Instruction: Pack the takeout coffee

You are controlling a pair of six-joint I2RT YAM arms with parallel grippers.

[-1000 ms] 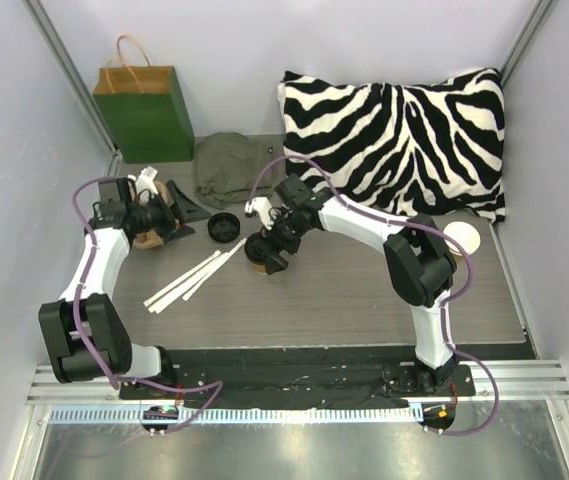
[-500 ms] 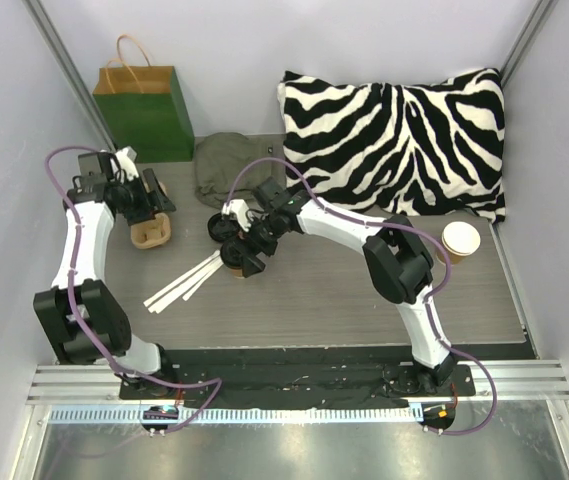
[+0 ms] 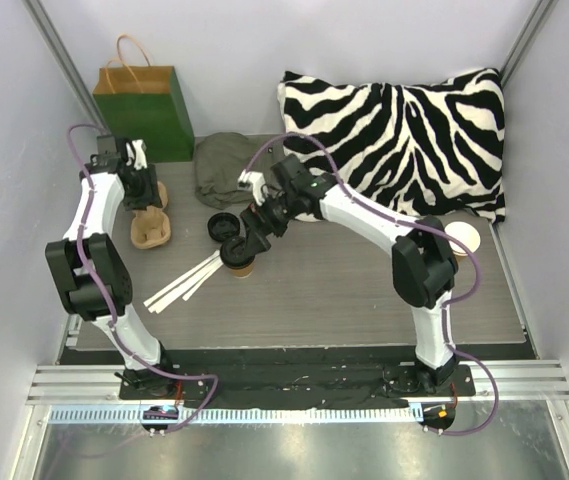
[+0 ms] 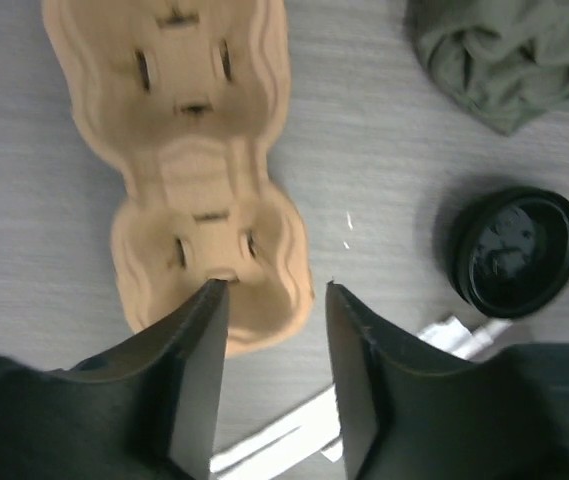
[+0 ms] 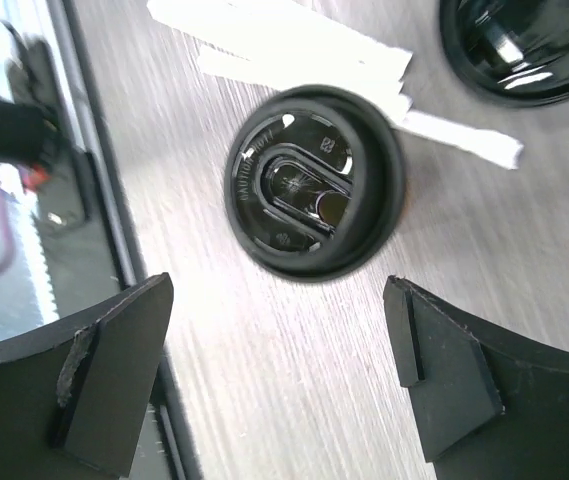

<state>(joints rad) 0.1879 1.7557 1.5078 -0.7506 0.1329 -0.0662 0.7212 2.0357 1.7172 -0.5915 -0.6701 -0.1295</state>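
Note:
The takeout coffee (image 3: 239,261), a small tan cup with a black lid, stands upright on the table by the white strips. In the right wrist view it (image 5: 314,195) is seen from above. My right gripper (image 3: 250,232) is open and empty, just behind and above the cup; in its own view (image 5: 279,350) the cup lies ahead of the jaws, not between them. My left gripper (image 3: 143,196) is open and empty over the tan pulp tray (image 3: 151,227). In the left wrist view (image 4: 269,300) its left finger overlaps the tray's (image 4: 194,150) near pocket. The green bag (image 3: 145,111) stands at the back left.
A loose black lid (image 3: 222,226) lies left of the cup, also in the left wrist view (image 4: 515,250). White paper strips (image 3: 189,281) lie in front. An olive cloth (image 3: 228,168), a zebra pillow (image 3: 399,135) and a lidless tan cup (image 3: 461,239) are behind and right.
My right gripper carried the lidded cup leftward, set it by the strips, let go and drew back. My left gripper came lower over the tray and moved back toward the bag.

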